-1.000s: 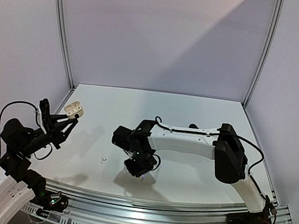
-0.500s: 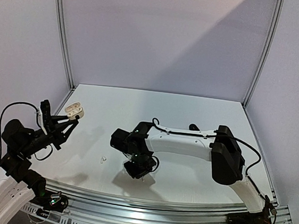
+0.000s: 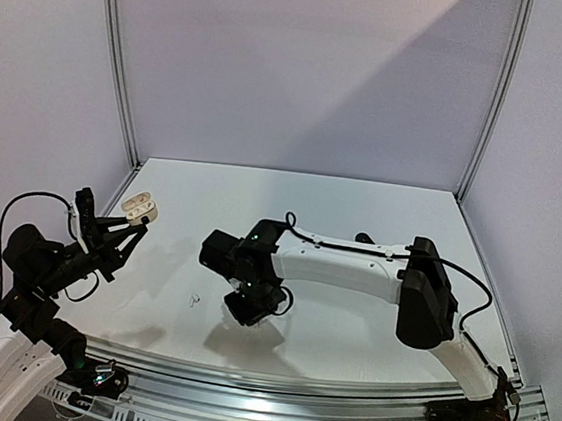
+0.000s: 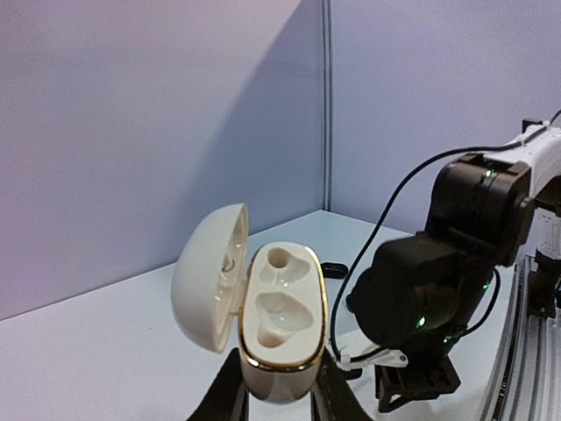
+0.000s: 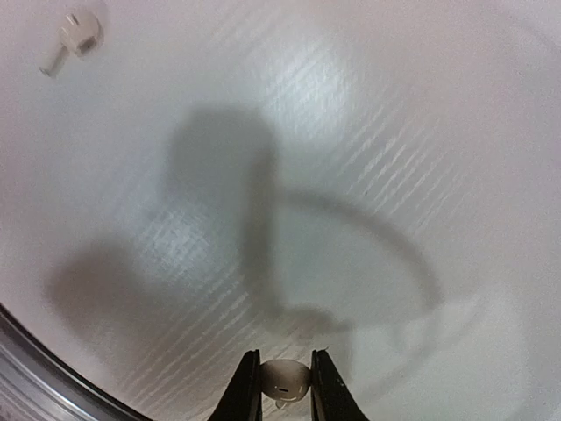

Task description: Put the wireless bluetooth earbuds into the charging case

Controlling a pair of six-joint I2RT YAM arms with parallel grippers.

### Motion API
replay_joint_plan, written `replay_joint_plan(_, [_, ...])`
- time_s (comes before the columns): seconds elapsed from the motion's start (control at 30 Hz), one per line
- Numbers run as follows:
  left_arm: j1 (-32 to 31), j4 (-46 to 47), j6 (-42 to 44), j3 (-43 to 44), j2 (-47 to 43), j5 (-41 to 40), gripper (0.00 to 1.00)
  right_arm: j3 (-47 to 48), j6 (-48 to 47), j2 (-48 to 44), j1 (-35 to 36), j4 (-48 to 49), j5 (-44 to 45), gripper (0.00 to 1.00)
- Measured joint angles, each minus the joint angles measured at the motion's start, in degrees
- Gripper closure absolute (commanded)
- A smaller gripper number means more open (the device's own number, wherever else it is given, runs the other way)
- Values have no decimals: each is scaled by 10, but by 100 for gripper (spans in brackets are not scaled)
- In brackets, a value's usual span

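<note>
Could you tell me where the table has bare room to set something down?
Bare: the far half of the table, between back wall and right arm, and the near strip between that arm and the front rail. Crowded: left of centre, where the right gripper, shut on the held earbud, hangs beside the loose earbud.

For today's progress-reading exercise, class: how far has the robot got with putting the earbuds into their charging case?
Done: the left pincer holds the white charging case, lid open, both sockets empty. In hand: the right pincer grips one white earbud. Left: seat it, then fetch the second white earbud lying on the table.
</note>
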Motion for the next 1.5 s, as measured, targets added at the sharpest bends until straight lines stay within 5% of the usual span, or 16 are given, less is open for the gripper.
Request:
replay_joint_plan(0.17, [0, 0, 0, 0, 0, 2, 100, 11, -11, -57, 0, 105, 38, 100])
replay_joint_plan(0.4, [-3, 0, 17, -2, -5, 3, 100, -24, -82, -206, 7, 388, 58, 100])
replay_joint_plan(0.67, [-5, 0, 40, -2, -11, -14, 100, 7, -206, -199, 50, 606, 31, 100])
replay_joint_plan(1.5, [-6, 11, 11, -9, -49, -27, 100, 7, -400, -134, 61, 666, -18, 100])
